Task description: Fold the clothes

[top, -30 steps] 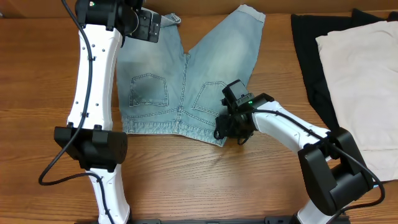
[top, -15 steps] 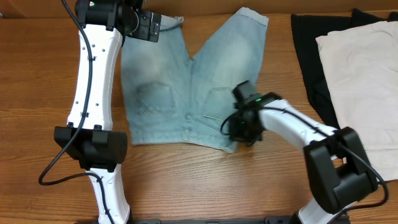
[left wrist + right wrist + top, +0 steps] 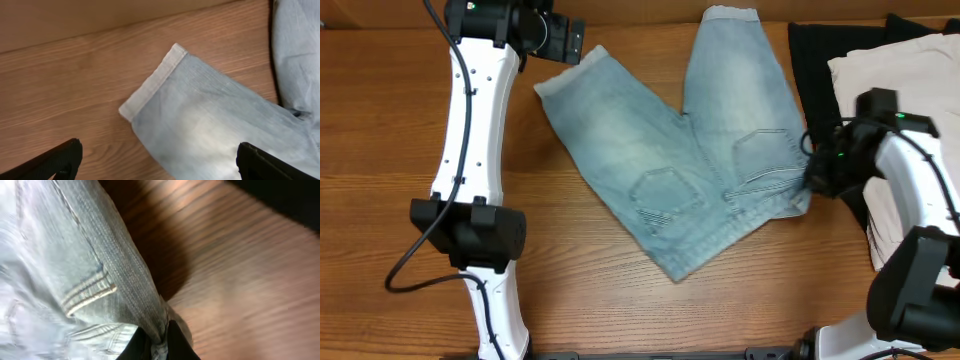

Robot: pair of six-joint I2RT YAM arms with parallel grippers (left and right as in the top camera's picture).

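Observation:
The clothes, faded light-blue denim shorts [image 3: 670,150], lie flat and skewed across the table, back pockets up, one leg pointing to the upper left and the other to the top. My right gripper [image 3: 817,172] is shut on the waistband corner at the shorts' right edge. In the right wrist view the denim [image 3: 75,255] is bunched between the black fingers [image 3: 175,340] of that gripper [image 3: 160,341]. My left gripper [image 3: 565,40] hovers open beside the upper-left leg. Its view shows the cuffed hem [image 3: 152,82], and nothing sits between the wide-apart fingers of that gripper [image 3: 157,150].
A black garment [image 3: 820,70] lies at the right, with a cream-white garment [image 3: 910,120] on top of it, right beside my right gripper. The left arm's white links [image 3: 470,130] stand along the table's left side. Bare wood [image 3: 620,300] runs along the front.
My right gripper has shut on the waistband and dragged it far to the right, swinging the shorts round. The left arm has stayed put.

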